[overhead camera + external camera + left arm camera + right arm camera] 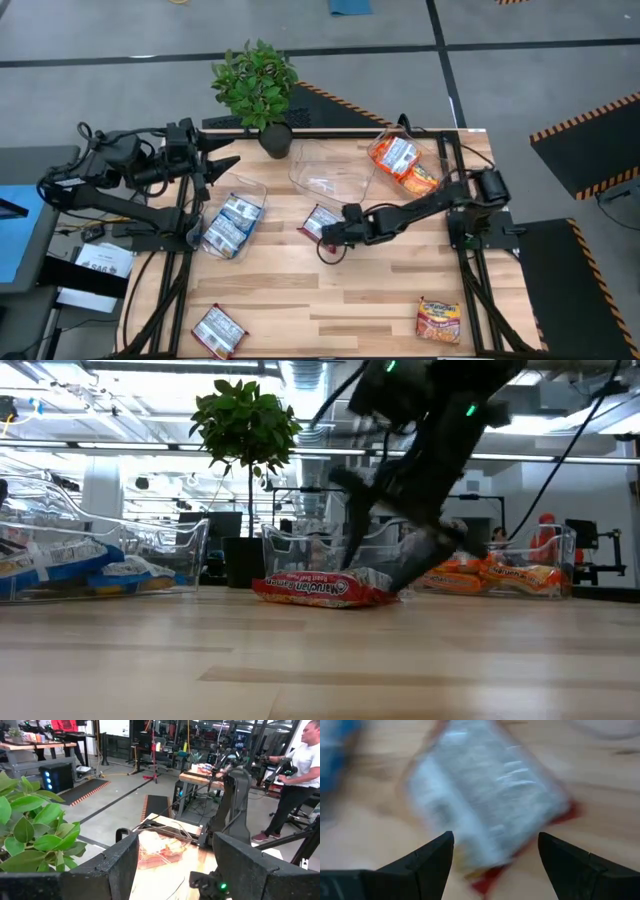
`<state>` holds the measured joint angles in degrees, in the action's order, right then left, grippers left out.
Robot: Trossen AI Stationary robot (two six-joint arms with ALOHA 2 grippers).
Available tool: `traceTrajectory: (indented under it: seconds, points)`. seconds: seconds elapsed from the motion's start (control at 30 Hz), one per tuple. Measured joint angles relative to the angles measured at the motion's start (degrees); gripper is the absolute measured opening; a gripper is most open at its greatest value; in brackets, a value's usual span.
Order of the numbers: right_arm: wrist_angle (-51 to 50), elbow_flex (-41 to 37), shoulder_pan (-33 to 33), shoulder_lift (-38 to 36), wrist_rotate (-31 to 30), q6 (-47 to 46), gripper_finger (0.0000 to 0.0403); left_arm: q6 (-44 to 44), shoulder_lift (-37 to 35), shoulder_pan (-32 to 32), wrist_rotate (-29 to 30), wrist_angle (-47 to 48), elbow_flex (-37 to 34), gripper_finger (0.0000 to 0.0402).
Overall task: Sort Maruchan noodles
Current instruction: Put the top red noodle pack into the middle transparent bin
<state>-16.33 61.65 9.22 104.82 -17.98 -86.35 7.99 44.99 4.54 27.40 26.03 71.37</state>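
A red-and-white noodle packet (318,220) lies flat on the wooden table near its middle, seen side-on in the low view (315,588). My right gripper (332,233) reaches in from the table's right and slants down at the packet's right end (398,592). In its wrist view the gripper (495,840) is open, with the blurred packet (485,795) just ahead and between the fingers. My left gripper (228,160) waits open (175,840) above the table's far left. Another red-and-white packet (218,330) and an orange one (438,320) lie at the near edge. My right gripper stands open over the red-and-white packet's right end (490,865), slanting down from the table's right. Whether its fingers touch the packet I cannot tell. The packet lies flat on the table.
Three clear bins stand on the table's far half: a left one (255,190) with blue-and-white packets, a middle one (330,178), and a right one (437,152) with orange packets. A potted plant (257,85) stands at the far edge. A person (300,775) stands beyond the table.
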Motion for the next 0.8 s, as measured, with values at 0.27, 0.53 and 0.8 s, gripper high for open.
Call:
traceTrajectory:
  seconds: [0.27,0.53,0.8]
  points:
    - [4.33,1.73,-1.47,5.77,1.12,-3.88,0.0264,0.0,0.4,-0.02,0.22,-0.02,0.04,0.0237]
    - [-0.47,1.24,0.86,-1.24,4.29,9.18,0.0022,-0.02,0.38,-0.02,0.35,-0.01,0.03,0.0237]
    - [-2.69,1.44,-1.74,-20.46,4.13,22.57,0.0018,-0.23,0.7,-0.02,0.43,-0.03,0.04,0.0237]
